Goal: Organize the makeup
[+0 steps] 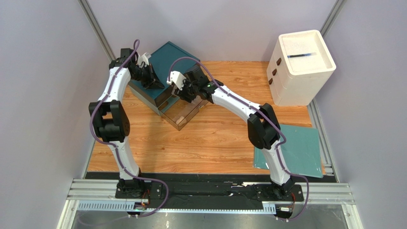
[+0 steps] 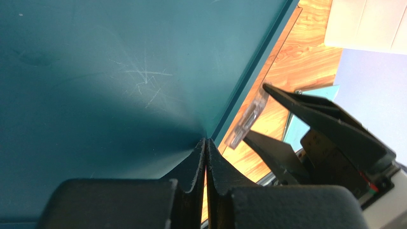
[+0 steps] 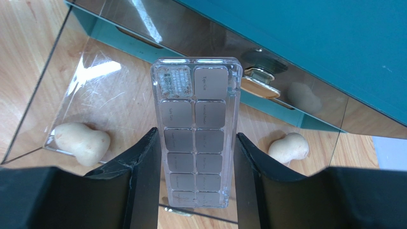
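My right gripper (image 3: pixel 196 132) is shut on the flat grey-brown palette (image 3: pixel 210 86), its fingers pressing the clear case's long sides. It holds the palette over the pulled-out clear drawer (image 3: pixel 38 109) of the teal drawer box (image 3: pixel 310 38). Two peach sponges lie on the drawer floor, one on the left (image 3: pixel 81 140) and one on the right (image 3: pixel 288 147). My left gripper (image 2: pixel 206 140) is shut with nothing in it, its tips against the box top (image 2: pixel 119 71). From above, the left gripper (image 1: pixel 155 82) and right gripper (image 1: pixel 184 93) are close together at the box (image 1: pixel 174 59).
A white drawer unit (image 1: pixel 301 67) stands at the back right. A flat teal mat (image 1: pixel 298 148) lies at the front right, partly under the right arm. A gold knob (image 3: pixel 260 86) sits on a drawer front above the open drawer (image 1: pixel 184 114).
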`<state>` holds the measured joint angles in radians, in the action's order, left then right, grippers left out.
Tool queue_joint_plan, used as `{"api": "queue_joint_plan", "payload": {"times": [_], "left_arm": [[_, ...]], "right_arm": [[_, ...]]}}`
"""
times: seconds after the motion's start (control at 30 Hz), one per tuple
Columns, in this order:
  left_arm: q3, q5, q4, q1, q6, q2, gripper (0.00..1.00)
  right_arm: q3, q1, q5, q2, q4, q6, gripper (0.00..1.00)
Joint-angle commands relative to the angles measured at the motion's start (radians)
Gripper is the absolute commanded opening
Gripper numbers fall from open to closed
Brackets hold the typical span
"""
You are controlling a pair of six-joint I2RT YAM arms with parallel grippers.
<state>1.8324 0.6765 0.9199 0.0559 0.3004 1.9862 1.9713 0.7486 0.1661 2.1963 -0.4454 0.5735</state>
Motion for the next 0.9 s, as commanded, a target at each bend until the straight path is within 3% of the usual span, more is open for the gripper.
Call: {"api": "queue_joint_plan", "payload": {"times": [0.0,0.07,0.27,0.33,0.47,0.63,0.87], "left_arm": [[0.001,-0.034,0.123,-0.016,-0.043,0.054,0.07],[0.01,-0.034,0.126,-0.016,-0.044,0.06,0.07],[0.039,-0.043,0.145,-0.018,-0.047,0.069,0.07],[0.047,-0.043,0.148,-0.016,-0.046,0.072,0.07],[0.053,-0.043,0.148,-0.014,-0.044,0.074,0.07],[0.062,-0.045,0.155,-0.014,-0.046,0.076,0.07],[0.064,-0.048,0.157,-0.016,-0.046,0.069,0.07]], "right_arm": [[0.034,-0.029,0.075,0.019,0.125,-0.018,0.02],[0.026,-0.029,0.093,0.026,0.128,-0.038,0.04],[-0.044,-0.029,0.127,0.028,0.106,-0.067,0.31],[-0.089,-0.029,0.121,0.014,0.105,-0.066,0.34],[-0.117,-0.031,0.109,0.013,0.111,-0.086,0.58],[-0.106,-0.029,0.075,0.013,0.129,-0.119,0.74],[-0.062,-0.028,-0.045,-0.041,0.154,-0.149,0.77]]}}
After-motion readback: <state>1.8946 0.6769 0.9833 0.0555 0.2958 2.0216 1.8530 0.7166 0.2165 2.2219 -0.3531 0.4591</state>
